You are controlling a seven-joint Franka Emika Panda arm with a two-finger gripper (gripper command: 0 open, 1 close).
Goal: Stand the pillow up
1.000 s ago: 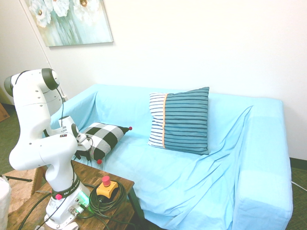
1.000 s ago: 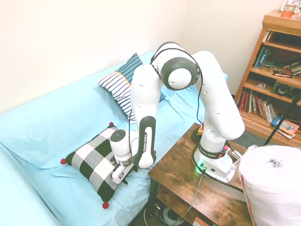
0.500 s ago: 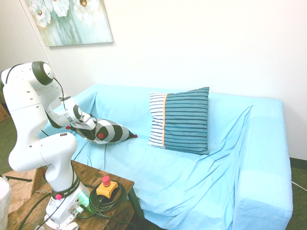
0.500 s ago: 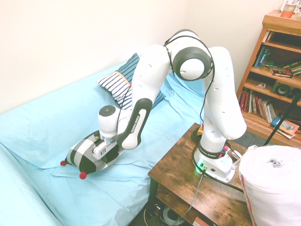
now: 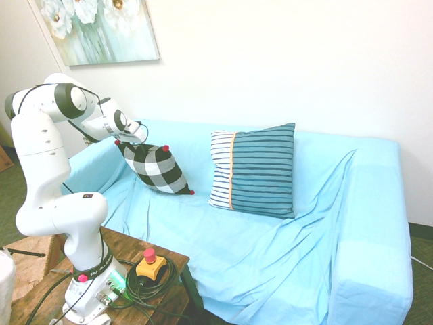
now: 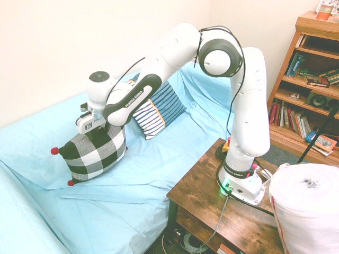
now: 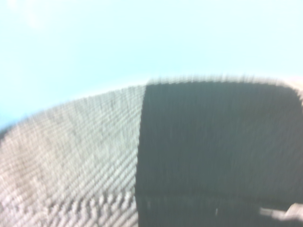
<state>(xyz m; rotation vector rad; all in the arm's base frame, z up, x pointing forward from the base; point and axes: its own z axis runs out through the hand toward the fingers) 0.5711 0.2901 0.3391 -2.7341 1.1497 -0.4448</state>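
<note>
The pillow [image 5: 157, 169] [image 6: 96, 153] is a small black-and-white checked cushion with red pom-poms at its corners. It stands nearly upright on the left part of the light blue sofa [image 5: 270, 230], its lower corner on the seat. My gripper [image 5: 130, 141] [image 6: 93, 128] is at its top edge, shut on the pillow. In the wrist view the checked fabric [image 7: 142, 165] fills the lower part, blurred, against the blue cover.
A larger teal-and-white striped cushion [image 5: 254, 169] [image 6: 153, 103] leans on the sofa back, to the pillow's right in the first exterior view. A wooden side table [image 6: 212, 206] stands in front of the sofa. A bookshelf [image 6: 310, 90] is beyond the sofa's end.
The arm has lifted the pillow by one edge, up and toward the sofa back, turning it from lying flat to nearly upright.
</note>
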